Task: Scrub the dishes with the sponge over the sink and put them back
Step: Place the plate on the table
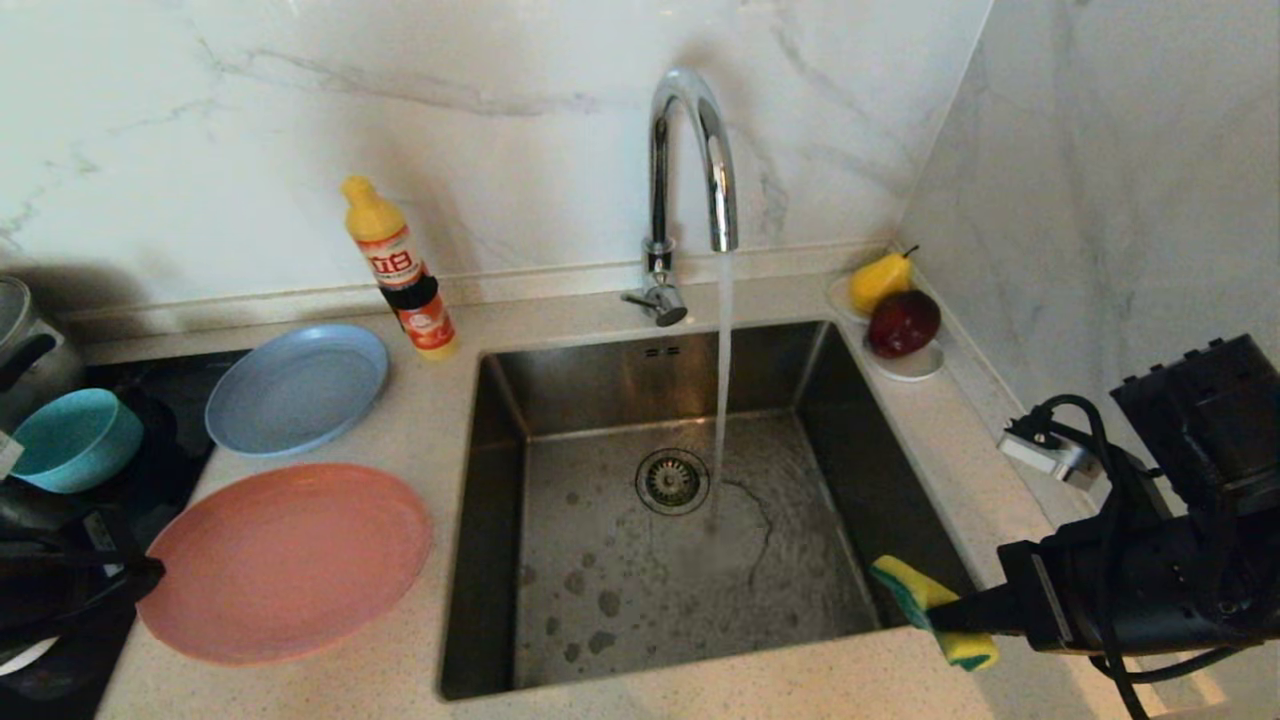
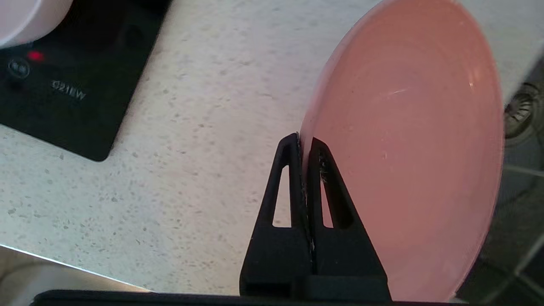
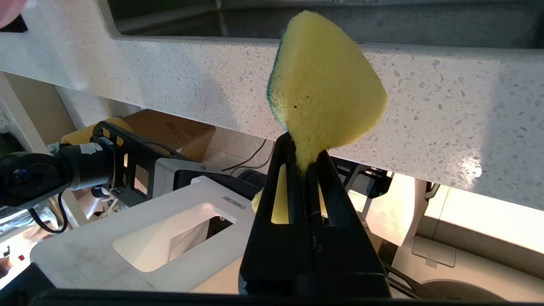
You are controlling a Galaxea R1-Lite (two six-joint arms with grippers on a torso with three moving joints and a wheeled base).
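My left gripper (image 1: 150, 572) (image 2: 302, 142) is shut on the near-left rim of the pink plate (image 1: 290, 560) (image 2: 408, 127), which sits over the counter just left of the sink (image 1: 500, 450). Behind it lie the grey-blue plate (image 1: 298, 388) and the teal bowl (image 1: 75, 438). A pale bowl (image 2: 25, 17) shows at one corner of the left wrist view. My right gripper (image 1: 950, 615) (image 3: 304, 159) is shut on the yellow and green sponge (image 1: 925, 605) (image 3: 327, 85), squashed between its fingers, at the sink's front right corner. Water runs from the faucet (image 1: 690, 150) beside the drain (image 1: 672, 480).
A yellow detergent bottle (image 1: 400, 270) stands behind the sink's left corner. A white fruit dish (image 1: 905, 365) with a pear and an apple sits at the back right. A steel pot (image 1: 20, 340) and black cooktop (image 1: 170, 380) are at far left. My right wrist camera is at the right.
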